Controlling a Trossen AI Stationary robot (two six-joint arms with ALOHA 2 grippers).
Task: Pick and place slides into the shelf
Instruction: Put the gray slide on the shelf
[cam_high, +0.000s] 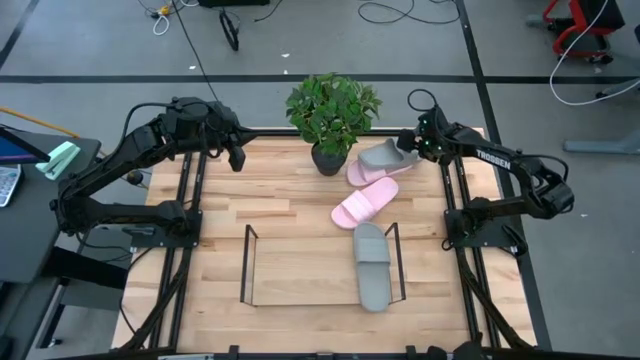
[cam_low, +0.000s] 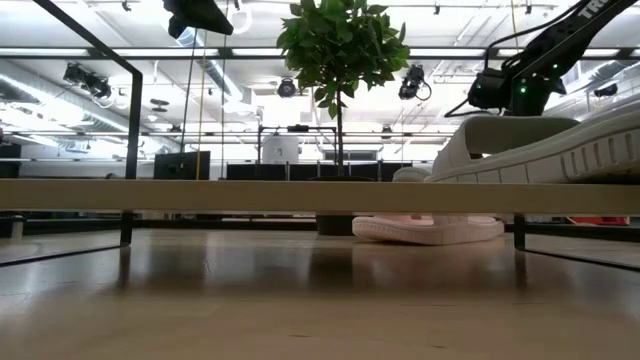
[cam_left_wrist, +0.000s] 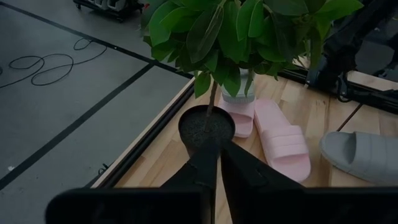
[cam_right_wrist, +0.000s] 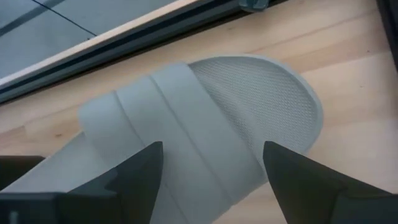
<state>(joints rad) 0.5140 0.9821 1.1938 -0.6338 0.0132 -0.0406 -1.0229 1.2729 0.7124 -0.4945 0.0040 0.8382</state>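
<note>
The left hand (cam_high: 237, 158), fingers pressed together, hovers over the bench's (cam_high: 290, 200) far left. One grey slide (cam_high: 372, 264) lies in the wire shelf (cam_high: 246, 265). Two pink slides (cam_high: 365, 205) lie beside a potted plant (cam_high: 331, 112). The right hand (cam_right_wrist: 211, 168) hangs spread wide over the second grey slide (cam_right_wrist: 205, 118).

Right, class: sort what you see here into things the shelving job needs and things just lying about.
Needed: grey slide lying in the shelf; second grey slide under the open right gripper; two pink slides; left gripper, shut, waiting at the table's far left.

Lying about: potted plant; table.
</note>
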